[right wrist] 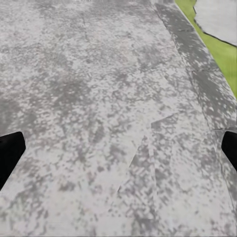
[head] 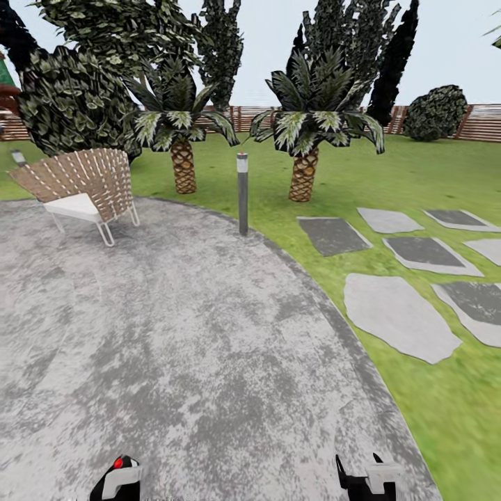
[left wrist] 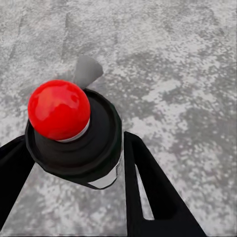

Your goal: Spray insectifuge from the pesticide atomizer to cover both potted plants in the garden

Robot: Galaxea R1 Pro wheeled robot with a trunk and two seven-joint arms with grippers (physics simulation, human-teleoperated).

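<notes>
Left wrist view: I see left gripper [left wrist: 74, 163] clamped on the atomizer [left wrist: 74, 133], red spot on its head, over the grey patio [left wrist: 187, 74]. Right gripper [right wrist: 118, 153] fingers apart, holding nothing.

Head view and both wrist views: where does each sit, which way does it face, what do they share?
Head view: high on the robot, facing forward and down across the patio toward palms and chair; both arm ends at bottom edge.
Left wrist view: along the left fingers flanking the red-capped pesticide atomizer, paving beyond.
Right wrist view: down between spread right fingers at paving.
All share the patio.
</notes>
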